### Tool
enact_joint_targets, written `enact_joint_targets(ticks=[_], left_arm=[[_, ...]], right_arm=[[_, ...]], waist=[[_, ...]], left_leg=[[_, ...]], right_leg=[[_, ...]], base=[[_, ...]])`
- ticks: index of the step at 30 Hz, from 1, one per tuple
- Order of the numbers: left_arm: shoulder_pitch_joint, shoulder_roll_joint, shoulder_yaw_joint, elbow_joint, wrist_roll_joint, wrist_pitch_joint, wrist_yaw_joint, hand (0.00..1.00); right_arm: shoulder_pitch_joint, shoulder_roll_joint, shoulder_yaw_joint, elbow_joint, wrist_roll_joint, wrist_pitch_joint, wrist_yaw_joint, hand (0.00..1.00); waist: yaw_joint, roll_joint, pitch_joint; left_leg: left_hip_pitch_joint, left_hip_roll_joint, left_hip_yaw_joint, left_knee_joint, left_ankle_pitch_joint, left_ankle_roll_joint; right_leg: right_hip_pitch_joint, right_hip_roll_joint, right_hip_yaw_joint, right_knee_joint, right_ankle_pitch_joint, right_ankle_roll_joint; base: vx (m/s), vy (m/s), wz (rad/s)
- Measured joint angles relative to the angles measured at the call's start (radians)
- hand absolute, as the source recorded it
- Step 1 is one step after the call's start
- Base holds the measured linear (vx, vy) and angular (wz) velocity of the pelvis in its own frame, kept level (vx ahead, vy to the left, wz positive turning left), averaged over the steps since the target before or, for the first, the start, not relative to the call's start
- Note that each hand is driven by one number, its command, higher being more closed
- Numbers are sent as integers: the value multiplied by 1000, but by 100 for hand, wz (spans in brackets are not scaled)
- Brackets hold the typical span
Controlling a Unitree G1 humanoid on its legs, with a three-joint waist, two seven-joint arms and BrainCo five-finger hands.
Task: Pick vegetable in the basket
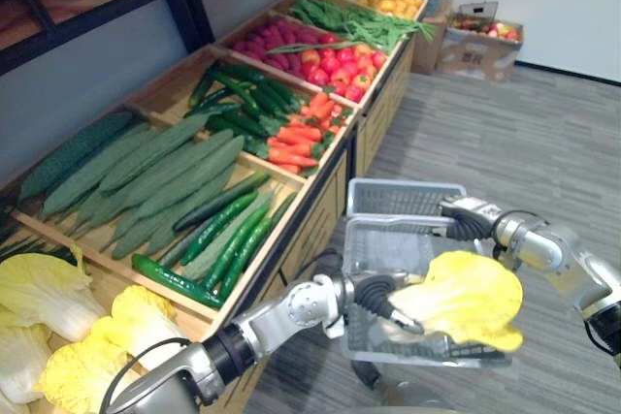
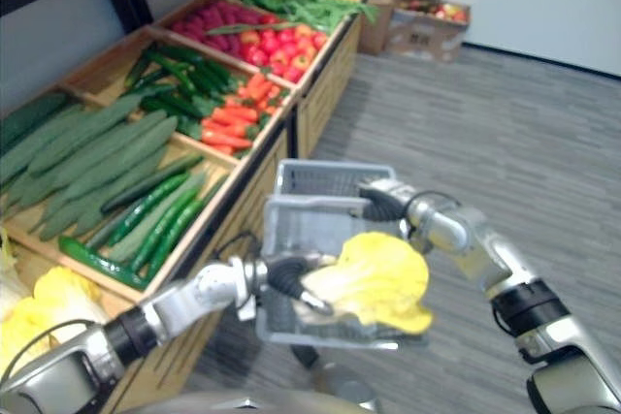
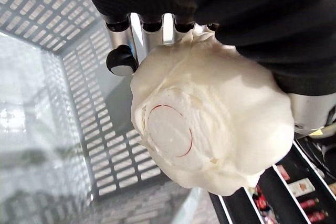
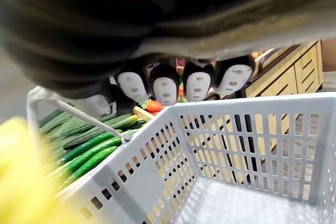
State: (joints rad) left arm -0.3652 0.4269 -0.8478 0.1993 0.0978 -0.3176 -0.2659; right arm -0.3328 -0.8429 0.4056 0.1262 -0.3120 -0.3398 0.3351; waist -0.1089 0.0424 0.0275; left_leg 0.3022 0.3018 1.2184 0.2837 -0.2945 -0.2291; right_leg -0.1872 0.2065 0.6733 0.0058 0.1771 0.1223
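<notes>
Wooden produce bins (image 1: pixel 335 191) of green cucumbers (image 1: pixel 218 230) flank a grey floor. The left hand (image 1: pixel 380 298), fingers curled, grips the pale yellow leafy cabbage (image 1: pixel 471 300) over the open top of the grey perforated plastic basket (image 1: pixel 388 244). The right hand (image 1: pixel 468 212) appears closed round the basket's wire handle (image 4: pixel 79 113).

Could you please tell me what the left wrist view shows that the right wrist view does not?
Left wrist view: the pale cut base of the cabbage, gripped by the left hand. Right wrist view: the right hand curled at the handle of the basket, with cucumbers and the wooden stand beyond. Both: the grey perforated basket and the cabbage over it, though the right wrist view catches just a yellow leaf edge.
</notes>
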Motion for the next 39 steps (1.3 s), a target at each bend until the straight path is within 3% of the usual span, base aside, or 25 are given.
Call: enact_joint_targets(ticks=[8,15,16,31,39], left_arm=[[-34,-111,99,173,162,4,54,100],[-69,-149,129,309,270,8,67,100],[-73,-154,138,324,277,12,67,0],[-109,-161,149,407,320,21,63,0],[-113,-87,104,250,291,12,30,0]], right_arm=[[0,31,29,-24,13,1,50,100],[0,31,75,-39,18,8,70,100],[0,31,78,-41,18,8,71,100],[1,31,85,-45,19,11,78,100],[35,32,36,-37,47,10,85,100]], waist=[[-7,-10,7],[-22,-21,14],[-22,-21,14],[-22,-22,14],[-20,-22,14]], left_leg=[[0,1,1,1,-1,1],[1,3,4,7,-3,3],[1,3,4,8,-3,3],[-5,7,2,17,-4,4],[-22,21,-64,19,-5,8]], right_leg=[[-2,0,-1,-2,-6,4],[-7,0,1,-3,-6,3],[-9,0,2,-3,-6,3],[-13,-1,-3,-2,-8,2],[5,-25,-69,-2,-14,-7]], base=[[0,0,0],[0,0,-1],[0,0,-4],[0,0,0],[-20,-24,26]])
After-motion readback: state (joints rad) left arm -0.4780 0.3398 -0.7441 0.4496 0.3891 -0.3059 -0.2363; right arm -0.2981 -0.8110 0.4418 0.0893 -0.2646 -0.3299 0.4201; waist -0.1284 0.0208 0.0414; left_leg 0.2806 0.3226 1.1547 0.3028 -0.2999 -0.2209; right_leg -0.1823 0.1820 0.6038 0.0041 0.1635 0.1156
